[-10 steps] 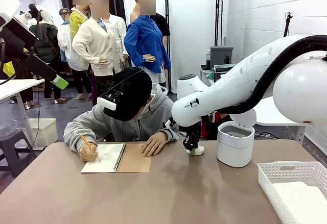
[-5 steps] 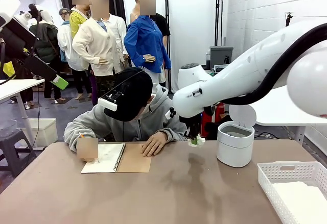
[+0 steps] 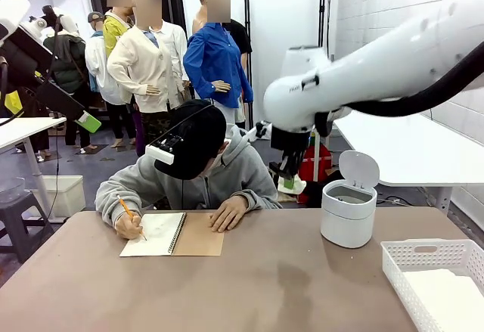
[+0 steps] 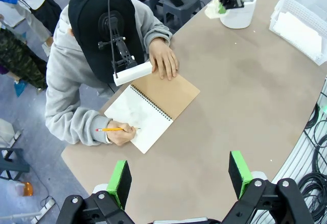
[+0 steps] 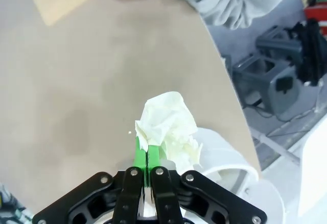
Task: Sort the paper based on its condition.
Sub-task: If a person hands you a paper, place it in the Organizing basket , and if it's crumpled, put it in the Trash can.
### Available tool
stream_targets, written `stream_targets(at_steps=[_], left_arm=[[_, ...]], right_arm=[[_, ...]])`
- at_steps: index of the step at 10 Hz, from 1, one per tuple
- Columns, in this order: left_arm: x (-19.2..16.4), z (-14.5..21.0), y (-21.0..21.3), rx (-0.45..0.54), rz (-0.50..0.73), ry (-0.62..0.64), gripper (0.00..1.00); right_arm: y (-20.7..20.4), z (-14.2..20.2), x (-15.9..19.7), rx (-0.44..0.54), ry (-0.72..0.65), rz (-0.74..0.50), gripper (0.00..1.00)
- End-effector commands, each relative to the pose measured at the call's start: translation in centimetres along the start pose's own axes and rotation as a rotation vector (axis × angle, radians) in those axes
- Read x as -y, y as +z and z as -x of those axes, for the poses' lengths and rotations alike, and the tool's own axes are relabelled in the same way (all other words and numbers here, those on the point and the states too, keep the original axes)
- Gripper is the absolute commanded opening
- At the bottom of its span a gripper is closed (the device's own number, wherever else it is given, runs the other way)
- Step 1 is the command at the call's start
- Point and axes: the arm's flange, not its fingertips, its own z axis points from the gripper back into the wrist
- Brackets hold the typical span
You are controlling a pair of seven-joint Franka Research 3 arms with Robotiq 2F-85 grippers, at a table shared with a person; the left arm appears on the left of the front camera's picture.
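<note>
The right tool (image 3: 290, 183) hangs in the air above the brown bench (image 3: 257, 287), just left of the little white bin (image 3: 349, 212) in the front view. Its two green pads (image 5: 146, 155) are pressed tight together and pinch a crumpled paper wad (image 5: 167, 128). The wad sticks out past the tips, and in the right wrist view the bin's rim sits to the lower right of it. The bin's lid is tipped up and open.

To the right of the bin, at the bench corner, is a white basket (image 3: 423, 256) with flat paper sheets (image 3: 446, 298) lying in it.

To the left of the bin, a person leans over a notebook (image 4: 152, 107) at the far edge of the bench. One hand (image 4: 122, 132) holds a yellow pencil (image 4: 112, 129) on the white page. The other hand (image 4: 163, 60) lies flat on the brown cover.

The left tool (image 4: 180, 174) is high above the bench, on the notebook side of the bin. Its green pads are spread wide apart with nothing between them.
</note>
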Motion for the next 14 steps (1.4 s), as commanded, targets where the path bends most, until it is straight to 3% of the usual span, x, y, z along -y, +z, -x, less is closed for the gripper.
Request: stream_targets(at_steps=[1,7,10,11,14], left_arm=[[-0.1,0.1,0.1,0.004,0.007,0.002,1.0],[-0.1,0.1,0.1,0.004,0.007,0.002,1.0],[-0.1,0.1,0.1,0.004,0.007,0.002,1.0],[-0.1,0.1,0.1,0.004,0.007,0.002,1.0],[-0.1,0.1,0.1,0.004,0.007,0.002,1.0]], right_arm=[[2.6,2.8,1.2,0.026,-0.031,-0.027,0.0],[5.4,8.9,5.0,-0.059,-0.18,0.034,0.0],[5.2,9.8,5.4,-0.106,-0.189,0.08,0.0],[5.0,9.9,5.7,-0.131,-0.186,0.107,0.06],[4.9,10.2,5.8,-0.166,-0.172,0.132,0.6]])
